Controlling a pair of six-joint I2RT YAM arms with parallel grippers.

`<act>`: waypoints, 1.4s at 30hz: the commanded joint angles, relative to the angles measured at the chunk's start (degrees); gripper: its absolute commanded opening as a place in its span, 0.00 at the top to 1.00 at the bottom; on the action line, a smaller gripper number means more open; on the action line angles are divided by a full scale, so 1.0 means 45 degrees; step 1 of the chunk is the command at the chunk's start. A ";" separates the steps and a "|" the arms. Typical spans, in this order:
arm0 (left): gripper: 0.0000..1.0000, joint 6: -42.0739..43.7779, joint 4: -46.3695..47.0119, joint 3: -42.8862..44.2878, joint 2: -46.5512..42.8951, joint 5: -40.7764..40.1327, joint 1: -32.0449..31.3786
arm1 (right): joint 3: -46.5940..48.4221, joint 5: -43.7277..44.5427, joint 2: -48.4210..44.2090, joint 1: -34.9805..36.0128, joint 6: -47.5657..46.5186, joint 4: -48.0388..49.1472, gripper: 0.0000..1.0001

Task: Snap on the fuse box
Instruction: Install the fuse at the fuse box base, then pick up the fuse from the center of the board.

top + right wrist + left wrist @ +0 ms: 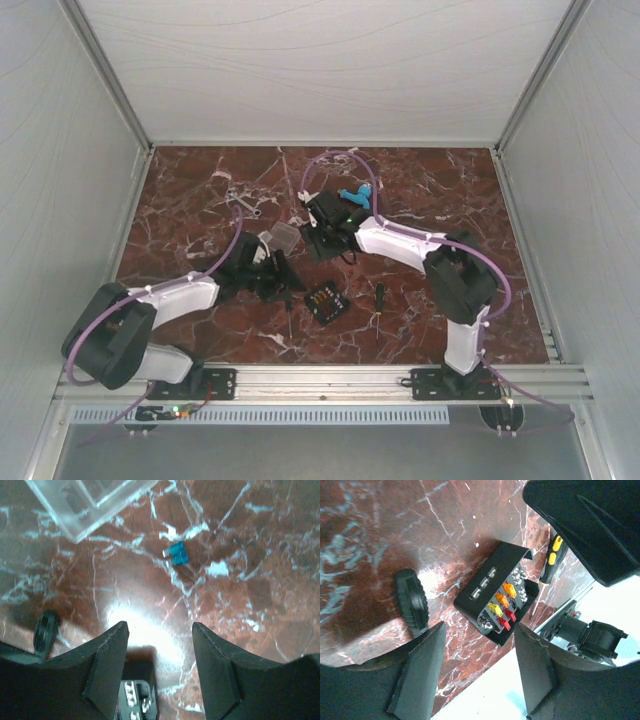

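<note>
Fuse box point(485, 572) black, uncovered, holding orange, yellow and red fuses point(509, 589)

Table point(450, 200): glossy red marble-look, glare patches. Fuse box tray point(492, 562): smooth black plastic (semi-gloss). Lid point(90, 497), 11 o'clock in right wrist view: clear plastic.

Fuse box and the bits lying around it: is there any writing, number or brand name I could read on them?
No text can be read in any view.
fuse box: no label shows on its black walls.
coloured fuses: any numbers on their tops are too small and blurred to read.
clear lid: no marking shows.
loose blue fuse: too small to read.
screwdriver: no brand shows on its yellow-and-black handle.
</note>
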 commanded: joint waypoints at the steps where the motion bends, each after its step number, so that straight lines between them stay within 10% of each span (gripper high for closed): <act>1: 0.40 0.0059 0.0084 -0.0242 -0.0524 0.0004 0.0566 | 0.0915 0.0717 0.0877 -0.0043 -0.0183 0.1516 0.50; 22: 0.01 0.0206 -0.0377 -0.0445 -0.1096 -0.0303 0.0926 | 0.2480 0.2274 0.3866 -0.0185 -0.0088 0.1025 0.58; 42: 0.00 0.0114 -0.0458 -0.0574 -0.1242 -0.0536 0.0945 | 0.0275 -0.0148 0.1553 -0.1074 0.0466 0.1636 0.56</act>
